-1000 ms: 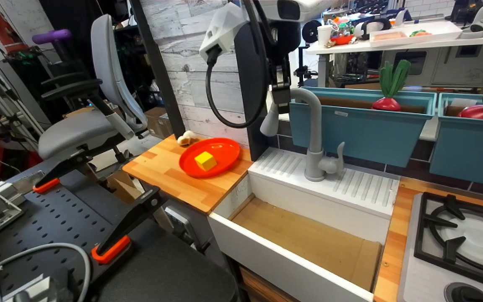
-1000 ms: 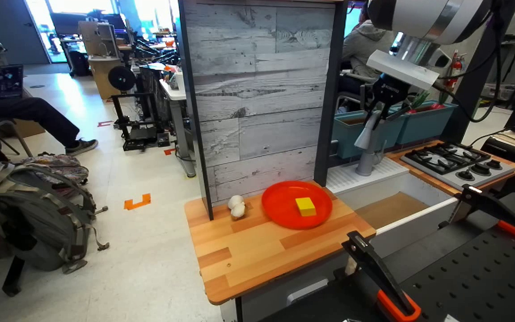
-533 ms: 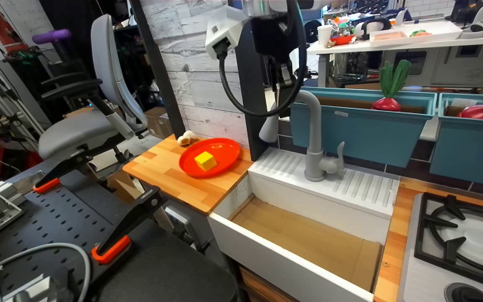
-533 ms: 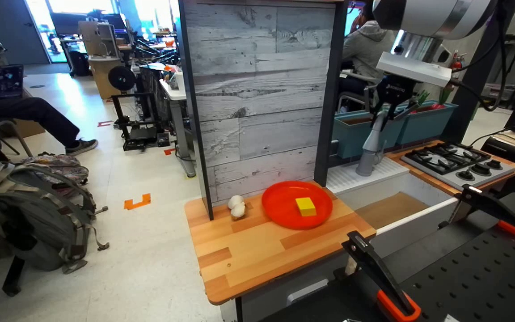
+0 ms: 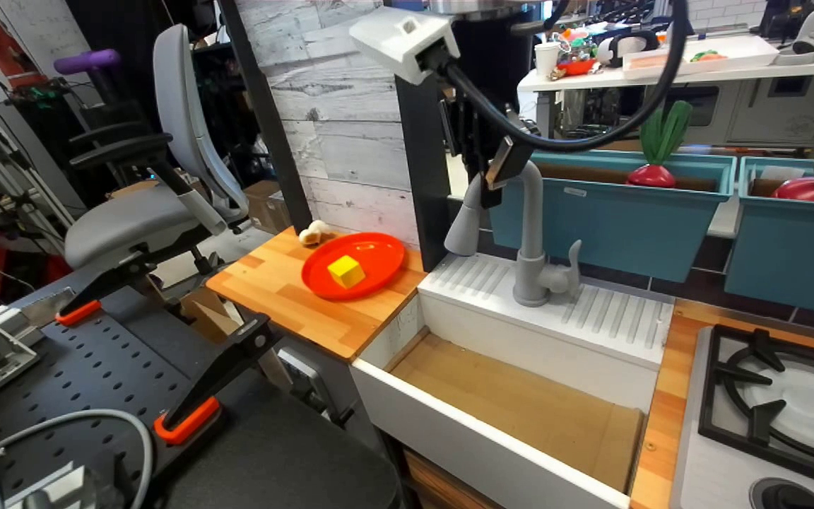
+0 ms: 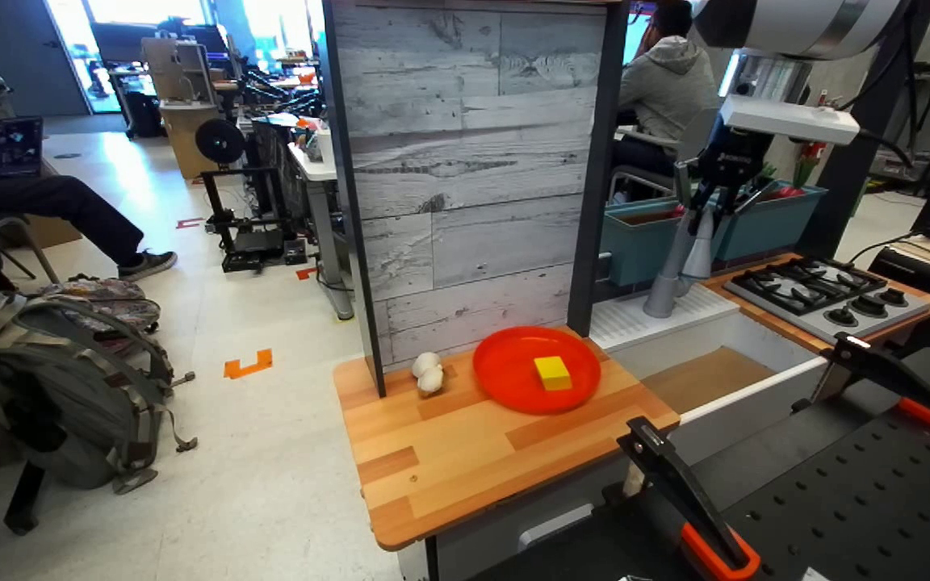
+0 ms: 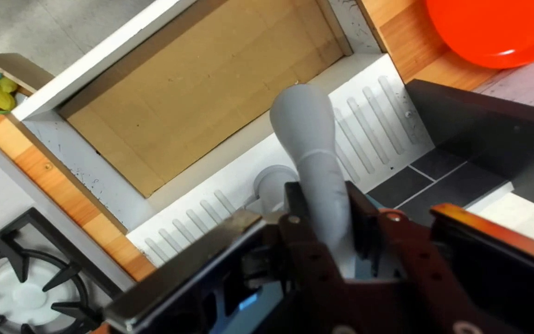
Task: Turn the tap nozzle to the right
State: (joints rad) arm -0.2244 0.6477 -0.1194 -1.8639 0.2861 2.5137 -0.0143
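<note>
The tap nozzle (image 5: 533, 219) is a matte grey gooseneck spout standing on the white ribbed ledge behind the sink (image 5: 478, 420). Its flared end hangs downward toward the basin side. It also shows in an exterior view (image 6: 698, 252) and in the wrist view (image 7: 306, 123). My gripper (image 5: 495, 185) is at the upper arch of the nozzle, just behind the flared end. In the wrist view the gripper (image 7: 321, 192) has one black finger on each side of the neck, closed against it. The top of the arch is partly hidden by the fingers.
A small grey lever (image 5: 574, 265) is at the tap's base. Blue planters (image 5: 612, 219) with red radishes stand behind. A dark upright post (image 5: 425, 155) is beside the tap. A red plate (image 5: 379, 265) with a yellow block (image 5: 346, 271) and a stove (image 5: 795, 396) flank the sink.
The gripper has moved with the nozzle. The flared end has swung to the right in an exterior view, and slightly right and lower in frame in an exterior view. The base has stayed put.
</note>
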